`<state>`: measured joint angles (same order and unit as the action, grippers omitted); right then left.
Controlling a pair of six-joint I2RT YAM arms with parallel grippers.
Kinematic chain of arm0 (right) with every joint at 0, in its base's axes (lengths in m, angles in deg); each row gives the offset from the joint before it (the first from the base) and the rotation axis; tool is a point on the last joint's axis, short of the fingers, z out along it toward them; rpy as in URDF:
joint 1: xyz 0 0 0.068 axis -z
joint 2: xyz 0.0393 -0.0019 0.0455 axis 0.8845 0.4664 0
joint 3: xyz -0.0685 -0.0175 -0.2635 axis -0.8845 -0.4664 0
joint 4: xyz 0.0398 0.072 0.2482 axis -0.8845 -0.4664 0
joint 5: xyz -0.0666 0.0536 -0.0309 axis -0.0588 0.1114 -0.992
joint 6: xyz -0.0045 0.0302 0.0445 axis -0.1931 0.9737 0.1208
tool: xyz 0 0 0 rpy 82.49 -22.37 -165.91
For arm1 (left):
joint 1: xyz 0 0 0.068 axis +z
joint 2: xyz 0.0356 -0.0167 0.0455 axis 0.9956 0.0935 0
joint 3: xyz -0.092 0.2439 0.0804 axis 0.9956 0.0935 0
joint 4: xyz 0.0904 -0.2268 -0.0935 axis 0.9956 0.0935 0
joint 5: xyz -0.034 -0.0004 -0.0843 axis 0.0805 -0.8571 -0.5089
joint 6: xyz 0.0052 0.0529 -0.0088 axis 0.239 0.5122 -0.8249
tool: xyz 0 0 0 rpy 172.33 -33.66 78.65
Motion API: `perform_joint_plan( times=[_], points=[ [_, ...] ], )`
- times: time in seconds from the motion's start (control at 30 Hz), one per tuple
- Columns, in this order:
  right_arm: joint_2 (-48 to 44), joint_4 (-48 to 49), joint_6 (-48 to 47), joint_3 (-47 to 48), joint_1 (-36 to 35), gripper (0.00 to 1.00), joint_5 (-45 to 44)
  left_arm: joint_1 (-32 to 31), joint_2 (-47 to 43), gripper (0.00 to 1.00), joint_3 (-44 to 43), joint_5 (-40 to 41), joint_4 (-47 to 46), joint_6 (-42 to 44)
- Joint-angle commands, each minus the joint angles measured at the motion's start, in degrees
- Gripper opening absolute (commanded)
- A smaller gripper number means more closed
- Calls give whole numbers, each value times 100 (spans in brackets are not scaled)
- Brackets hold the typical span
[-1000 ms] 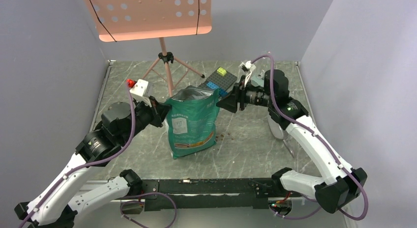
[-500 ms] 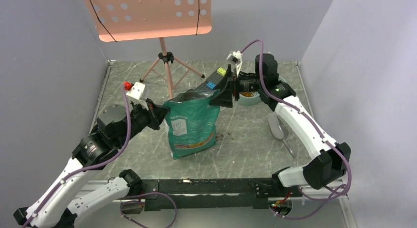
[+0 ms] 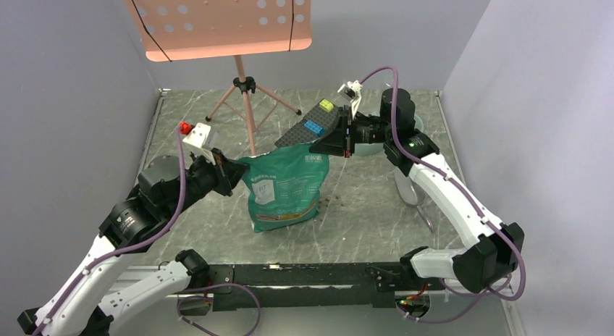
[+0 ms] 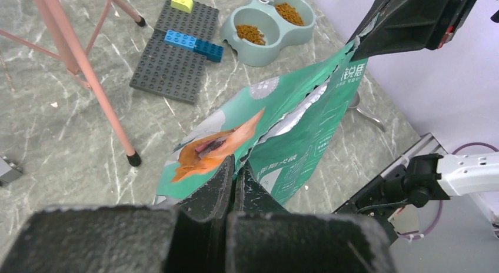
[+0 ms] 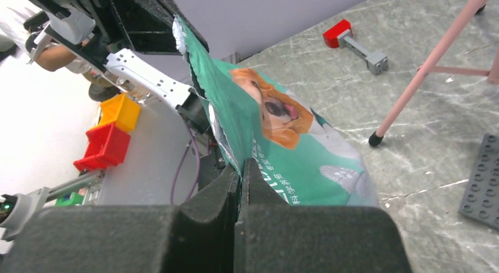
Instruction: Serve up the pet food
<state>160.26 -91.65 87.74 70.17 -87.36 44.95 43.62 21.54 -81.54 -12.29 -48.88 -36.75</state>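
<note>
The left gripper [image 4: 235, 167] is clenched on the top edge of a teal-green bag [image 3: 286, 187] at its left corner, fingers pressed flat against the foil. The right gripper [image 5: 241, 167] is likewise clamped tight on the same top edge at the opposite corner. Between the two grips the bag hangs slanted over the middle of the table [image 3: 362, 227], its torn mouth parted and its foot resting on the marble surface. Behind it, toward the table's far edge, stands a pink music stand [image 3: 217, 21] on tripod legs. Beside that lies a grey studded baseplate [image 4: 170, 67] carrying a yellow brick [image 4: 181, 0] and blue bricks [image 4: 194, 43]. A metal utensil [image 4: 368, 114] lies near the right edge, partly hidden by the bag. The pet food [image 4: 251, 33] fills both wells of a pale double bowl [image 4: 265, 54] toward the far right corner, just beyond the baseplate. It is near the right gripper and well apart from the left one. A few loose pellets [image 3: 331, 200] lie on the table beside the bag's right foot.
</note>
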Motion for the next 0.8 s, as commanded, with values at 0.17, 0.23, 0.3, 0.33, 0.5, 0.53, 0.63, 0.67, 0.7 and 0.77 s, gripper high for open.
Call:
perform_joint_plan(
  times=[0.17,0.23,0.3,0.33,0.5,0.53,0.63,0.67,0.7,0.77],
  points=[
    [-456,-561,-167,423,310,0,-363,102,383,22,-1047,-424,723,746],
    [-379,-585,-167,521,236,0,-257,102,763,37,-1401,-818,844,1084],
    [-285,-747,-285,660,183,0,-252,99,1057,53,-1611,-1149,823,1388],
    [-229,-854,-348,754,167,0,-242,94,1200,60,-1695,-1353,796,1521],
    [-83,-1173,-501,1045,48,0,-178,115,1804,76,-1936,-2194,571,1930],
    [-69,-1217,-522,1082,19,0,-186,118,1924,77,-1939,-2342,536,1966],
    [-21,-1347,-600,1172,-55,0,-212,131,2287,79,-1953,-2503,517,1963],
    [-22,-1377,-620,1182,-62,0,-210,133,2355,77,-1931,-2429,501,1972],
    [-26,-1412,-636,1187,-67,0,-208,137,2386,74,-1889,-2308,469,1966],
    [-45,-1541,-748,1207,-67,0,-208,153,2363,62,-1788,-2143,407,2000]
  ],
)
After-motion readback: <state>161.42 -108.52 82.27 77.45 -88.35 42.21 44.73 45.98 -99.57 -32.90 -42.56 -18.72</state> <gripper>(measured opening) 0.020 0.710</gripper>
